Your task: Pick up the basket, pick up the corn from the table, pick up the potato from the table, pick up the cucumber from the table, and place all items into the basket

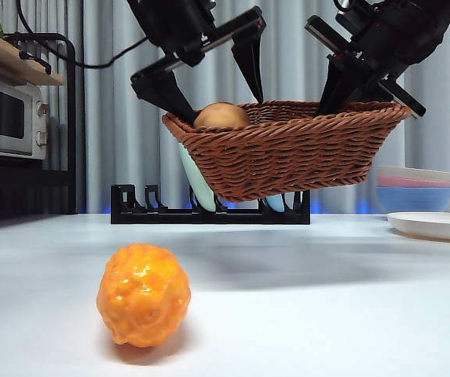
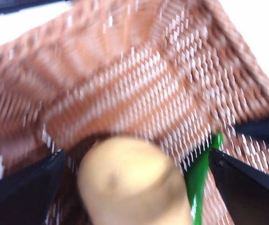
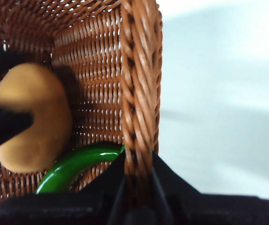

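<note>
My right gripper [image 1: 356, 96] is shut on the right rim of the brown wicker basket [image 1: 287, 149] and holds it in the air above the table; the right wrist view shows its jaws [image 3: 136, 164] pinching the braided rim [image 3: 136, 70]. The tan potato [image 1: 221, 116] lies in the basket's left end, with the green cucumber [image 3: 73, 164] beside it. My left gripper [image 1: 218, 94] hangs open over the potato [image 2: 132, 183], its jaws wide on both sides and not touching it. The cucumber [image 2: 199, 178] shows by one jaw. The orange-yellow corn [image 1: 143, 294] lies on the table at the front left.
A black dish rack [image 1: 209, 210] with plates stands behind and under the raised basket. A microwave [image 1: 5, 118] on a shelf is at the far left. A white plate [image 1: 437, 224] and stacked bowls [image 1: 413, 184] sit at the right.
</note>
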`<state>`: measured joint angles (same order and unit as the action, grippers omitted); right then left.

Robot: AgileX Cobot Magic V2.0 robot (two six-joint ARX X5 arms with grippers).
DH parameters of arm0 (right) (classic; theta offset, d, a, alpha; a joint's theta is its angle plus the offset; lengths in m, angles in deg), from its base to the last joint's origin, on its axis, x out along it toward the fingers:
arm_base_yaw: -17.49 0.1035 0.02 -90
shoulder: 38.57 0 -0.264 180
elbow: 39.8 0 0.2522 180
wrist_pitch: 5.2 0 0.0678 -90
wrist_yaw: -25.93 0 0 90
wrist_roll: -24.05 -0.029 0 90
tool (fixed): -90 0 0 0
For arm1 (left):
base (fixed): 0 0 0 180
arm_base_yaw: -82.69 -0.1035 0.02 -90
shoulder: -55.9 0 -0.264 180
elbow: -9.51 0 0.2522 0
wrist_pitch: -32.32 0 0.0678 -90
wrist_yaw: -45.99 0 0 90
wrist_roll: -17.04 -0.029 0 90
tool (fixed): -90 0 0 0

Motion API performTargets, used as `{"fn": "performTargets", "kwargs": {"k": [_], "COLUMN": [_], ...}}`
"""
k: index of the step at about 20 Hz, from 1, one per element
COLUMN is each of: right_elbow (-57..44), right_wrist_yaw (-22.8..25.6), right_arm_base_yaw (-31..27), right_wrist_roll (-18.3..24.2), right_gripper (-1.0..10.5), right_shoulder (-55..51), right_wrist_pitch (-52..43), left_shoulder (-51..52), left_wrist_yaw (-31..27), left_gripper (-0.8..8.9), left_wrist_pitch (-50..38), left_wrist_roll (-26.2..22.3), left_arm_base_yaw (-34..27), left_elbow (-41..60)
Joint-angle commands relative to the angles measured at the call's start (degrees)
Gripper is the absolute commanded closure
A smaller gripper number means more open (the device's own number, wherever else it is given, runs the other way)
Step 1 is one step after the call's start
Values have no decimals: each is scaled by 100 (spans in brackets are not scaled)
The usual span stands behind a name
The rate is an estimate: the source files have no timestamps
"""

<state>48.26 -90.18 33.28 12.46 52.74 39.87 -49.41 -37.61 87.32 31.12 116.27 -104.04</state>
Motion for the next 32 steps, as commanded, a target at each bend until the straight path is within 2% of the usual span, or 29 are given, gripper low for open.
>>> {"fn": "performTargets", "kwargs": {"k": [1,5,8,9,11,14,15,18,22,25,28,30,32], "right_elbow": [46,48,52,52,57,57,57,59,63,66,66,66,68], "right_wrist_yaw": [-57,-101,-101,-103,-103,-125,-275,-525,-551,-553,-555,-595,-702], "right_arm_base_yaw": [-31,-332,-610,-684,-800,-894,-931,-955,-968,-975,-975,-975,-975], "right_wrist_roll": [-81,-153,-205,-205,-205,-195,-177,-157,-138,-140,-140,-140,-140], "right_gripper": [956,956,956,956,956,956,956,956,956,956,956,956,956], "right_shoulder": [9,9,9,9,9,9,9,9,9,9,9,9,9], "right_wrist_pitch": [-107,-306,-348,-348,-350,-348,-348,-361,-343,-343,-339,-339,-345], "left_shoulder": [404,1620,2433,2647,2992,3373,3451,3506,3364,3327,3322,3261,3027], "left_wrist_yaw": [4,-37,-72,-195,-898,-1714,-1961,-2149,-1631,-1193,-999,-507,-372], "left_gripper": [251,251,251,252,251,252,252,252,252,252,252,252,253], "left_wrist_pitch": [702,2210,3263,3510,3838,3836,3834,3340,1891,1193,540,-59,-175], "left_wrist_roll": [-271,-573,-549,-372,173,1198,1532,2243,2673,2841,3047,3110,3108], "left_arm_base_yaw": [83,356,940,1187,1751,2562,2730,2955,2911,2592,2144,1779,1521], "left_elbow": [-258,-323,-321,-321,-280,275,573,1742,3047,3637,4301,4728,4876]}}
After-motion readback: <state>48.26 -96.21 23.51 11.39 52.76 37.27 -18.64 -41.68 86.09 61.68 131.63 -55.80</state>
